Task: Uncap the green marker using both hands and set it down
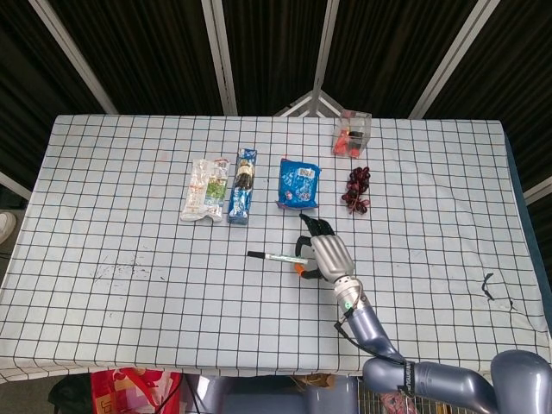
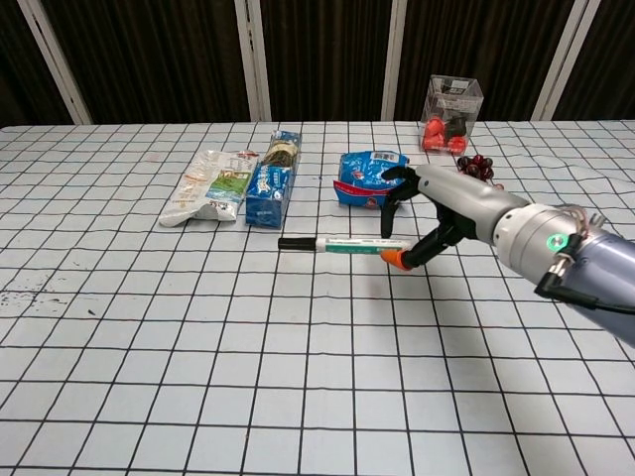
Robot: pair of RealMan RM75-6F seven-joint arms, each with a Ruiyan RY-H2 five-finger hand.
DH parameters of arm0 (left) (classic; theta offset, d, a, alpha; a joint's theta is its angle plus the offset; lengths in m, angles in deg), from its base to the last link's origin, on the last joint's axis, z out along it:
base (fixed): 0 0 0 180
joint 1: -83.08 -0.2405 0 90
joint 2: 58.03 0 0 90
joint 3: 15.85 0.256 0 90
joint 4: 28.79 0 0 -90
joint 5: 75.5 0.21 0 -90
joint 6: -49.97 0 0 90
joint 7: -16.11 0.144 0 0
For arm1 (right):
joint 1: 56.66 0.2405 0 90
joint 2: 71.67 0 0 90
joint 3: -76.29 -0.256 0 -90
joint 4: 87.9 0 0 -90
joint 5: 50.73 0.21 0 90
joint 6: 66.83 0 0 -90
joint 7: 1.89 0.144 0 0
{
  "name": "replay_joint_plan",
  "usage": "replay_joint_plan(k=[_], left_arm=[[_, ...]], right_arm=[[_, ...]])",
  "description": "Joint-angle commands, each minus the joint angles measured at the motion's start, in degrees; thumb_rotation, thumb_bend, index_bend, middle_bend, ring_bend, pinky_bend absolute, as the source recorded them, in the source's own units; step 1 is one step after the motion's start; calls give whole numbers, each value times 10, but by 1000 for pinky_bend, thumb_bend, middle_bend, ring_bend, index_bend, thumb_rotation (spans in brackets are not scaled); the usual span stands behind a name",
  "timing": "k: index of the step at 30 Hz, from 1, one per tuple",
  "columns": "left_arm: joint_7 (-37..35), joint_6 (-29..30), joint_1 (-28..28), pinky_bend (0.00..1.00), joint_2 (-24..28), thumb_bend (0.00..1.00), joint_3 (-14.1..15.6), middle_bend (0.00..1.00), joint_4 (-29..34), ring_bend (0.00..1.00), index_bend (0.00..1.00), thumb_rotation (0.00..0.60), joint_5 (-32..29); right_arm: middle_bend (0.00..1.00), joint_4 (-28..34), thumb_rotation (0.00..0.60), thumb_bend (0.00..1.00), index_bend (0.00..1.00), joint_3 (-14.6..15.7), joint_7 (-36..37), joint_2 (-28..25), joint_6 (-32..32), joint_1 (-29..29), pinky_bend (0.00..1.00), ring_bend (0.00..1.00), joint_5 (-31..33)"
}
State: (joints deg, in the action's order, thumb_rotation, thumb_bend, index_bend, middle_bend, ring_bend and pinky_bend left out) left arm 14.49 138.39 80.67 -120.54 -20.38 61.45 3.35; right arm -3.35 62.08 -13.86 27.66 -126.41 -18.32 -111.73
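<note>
The green marker [image 2: 337, 244] has a white and green barrel, a black cap at its left end and a white right end. It lies level, cap pointing left, and appears raised a little off the checked tablecloth [image 2: 198, 347]. My right hand [image 2: 442, 210] pinches its white end between thumb and fingers. In the head view the marker [image 1: 272, 256] sits just left of the right hand [image 1: 326, 254], below the blue packet. My left hand shows in neither view.
Behind the marker lie a clear snack bag [image 2: 206, 188], a blue box [image 2: 270, 180] and a blue packet [image 2: 369, 177]. Dark grapes [image 2: 474, 171] and a clear box of red items [image 2: 448, 114] stand at the back right.
</note>
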Motion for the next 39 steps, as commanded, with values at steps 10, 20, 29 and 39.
replay_joint_plan(k=[10, 20, 29, 39], left_arm=[[14, 20, 19, 68, -20, 552, -6, 35, 29, 0, 69, 600, 48], [88, 8, 59, 69, -52, 530, -14, 83, 89, 0, 135, 600, 90], [132, -7, 94, 68, -106, 527, -25, 114, 102, 0, 194, 600, 107], [140, -8, 116, 68, -158, 526, -30, 145, 81, 0, 233, 600, 118]], right_arm=[[48, 120, 600, 440, 790, 4, 4, -61, -28, -16, 48, 87, -56], [47, 202, 600, 440, 795, -31, -65, -71, -30, 17, 48, 87, -29], [48, 216, 600, 440, 810, -78, -115, -52, -25, 64, 48, 88, 66], [48, 225, 600, 440, 839, -94, -123, -35, -33, 94, 48, 93, 114]])
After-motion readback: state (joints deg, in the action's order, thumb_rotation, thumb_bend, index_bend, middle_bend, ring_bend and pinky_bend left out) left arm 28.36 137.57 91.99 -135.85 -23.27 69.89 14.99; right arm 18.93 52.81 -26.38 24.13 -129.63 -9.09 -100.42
